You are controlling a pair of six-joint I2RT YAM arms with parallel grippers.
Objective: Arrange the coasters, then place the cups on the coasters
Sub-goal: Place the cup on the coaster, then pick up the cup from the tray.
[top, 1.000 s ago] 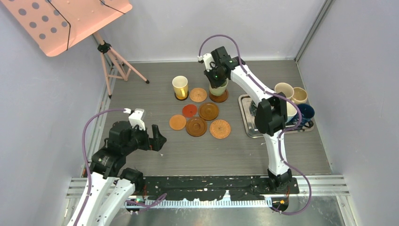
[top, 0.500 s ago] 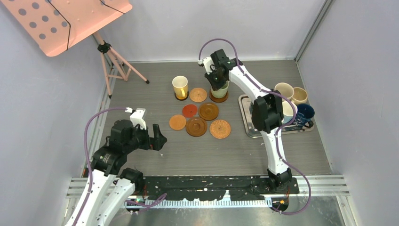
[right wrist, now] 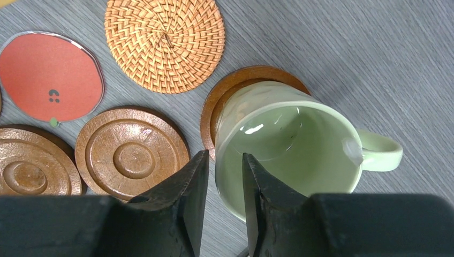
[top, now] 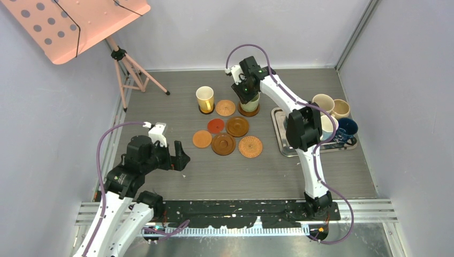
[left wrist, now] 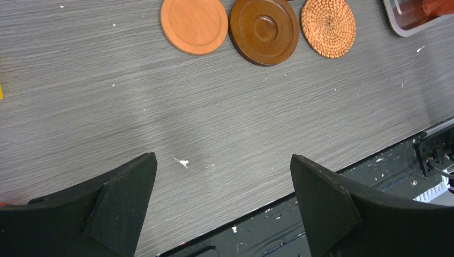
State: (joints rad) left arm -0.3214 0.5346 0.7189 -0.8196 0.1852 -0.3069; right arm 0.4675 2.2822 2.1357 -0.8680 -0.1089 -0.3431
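Observation:
A pale green cup (top: 250, 101) (right wrist: 284, 144) stands upright on a brown coaster (top: 249, 112) (right wrist: 251, 75) at the back of the group. My right gripper (top: 245, 95) (right wrist: 224, 155) hangs over its rim, one finger inside and one outside. The jaws stand slightly apart, with table showing between the outer finger and the cup wall. A yellow cup (top: 204, 98) sits on another coaster. Several bare coasters lie nearby: wicker (right wrist: 164, 43), red (right wrist: 51, 77), ringed brown (right wrist: 131, 155), orange (left wrist: 194, 24). My left gripper (top: 182, 159) (left wrist: 222, 158) is open and holds nothing, near the front left.
A metal tray (top: 281, 134) at the right carries cream (top: 323, 101), beige (top: 341, 108) and navy (top: 348, 128) cups. A pink music stand (top: 80, 21) on a tripod fills the back left corner. Grey walls enclose the table.
My right arm lowered the pale green cup onto its coaster, and its jaws have now parted off the rim. The left arm has hardly moved.

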